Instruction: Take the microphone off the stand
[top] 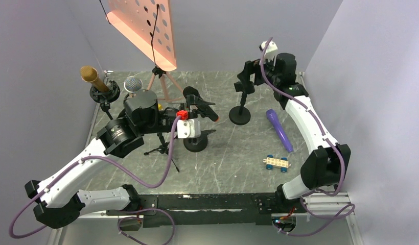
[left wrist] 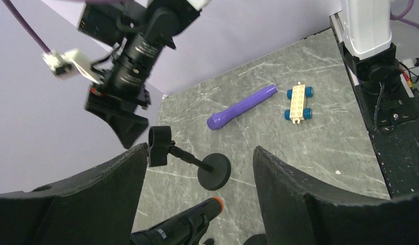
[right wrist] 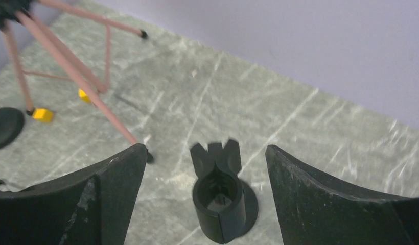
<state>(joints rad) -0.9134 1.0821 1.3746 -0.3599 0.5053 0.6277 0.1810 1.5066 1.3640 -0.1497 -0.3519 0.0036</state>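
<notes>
— Where's the purple microphone [top: 279,130]?

— Flat on the table [top: 233,158], right of centre, well apart from both arms. A small toy car [top: 277,163] with blue wheels sits just near of it.

— And the stand [top: 241,104]?

— Upright on its round base, just left of the purple microphone. Its clip [right wrist: 217,199] at the top holds nothing.

— What is the right pincer [right wrist: 206,149] doing?

— It hangs directly over that clip. Its fingers are spread wide to either side, released, with nothing between them except the clip below. They don't touch it.

— The left pincer [left wrist: 200,153]?

— Also released, fingers wide apart. A black microphone [top: 200,103] with an orange ring at its end lies tilted between and below them, over another round base [top: 195,144] near the middle of the table. I can't tell whether either finger touches it.

— Anything else out there?

— At the far left, a gold microphone [top: 91,76] and a silver-headed one [top: 132,83] stand upright in their own holders. A pink music stand [top: 146,25] rises at the far edge.
</notes>
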